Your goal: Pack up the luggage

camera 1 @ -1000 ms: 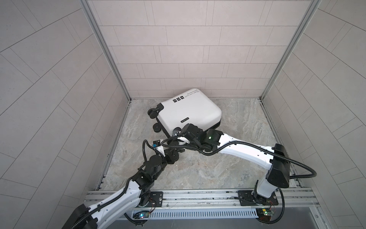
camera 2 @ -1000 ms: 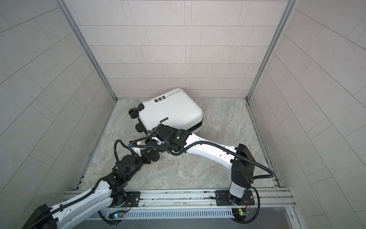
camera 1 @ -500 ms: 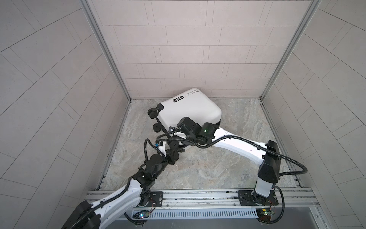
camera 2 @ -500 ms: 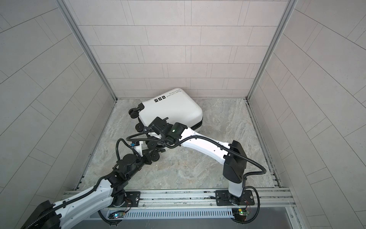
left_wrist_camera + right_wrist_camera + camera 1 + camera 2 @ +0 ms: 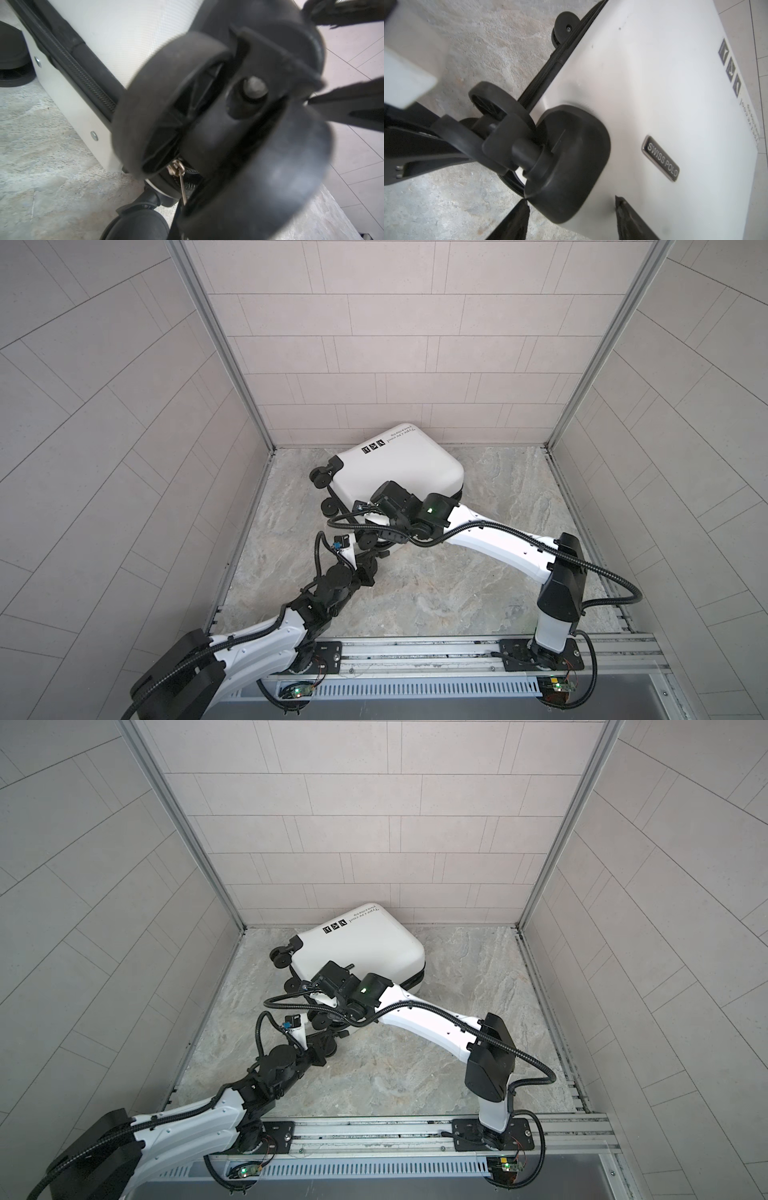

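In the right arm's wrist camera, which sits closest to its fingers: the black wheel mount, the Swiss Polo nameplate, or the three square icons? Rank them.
1. Wheel mount: at a corner of the suitcase, between the fingers.
2. Nameplate: on the white top face, just past the mount.
3. Square icons: near the far edge of that face.

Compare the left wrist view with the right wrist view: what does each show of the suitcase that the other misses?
Only the left wrist view shows the metal zipper pull hanging beside the wheel, and the screws in the white edge strip. Only the right wrist view shows the SWISS POLO badge and the three square icons printed on the shell. Both show the luggage with its white shell, the black zipper trim, a castor wheel close up, and the marbled floor.
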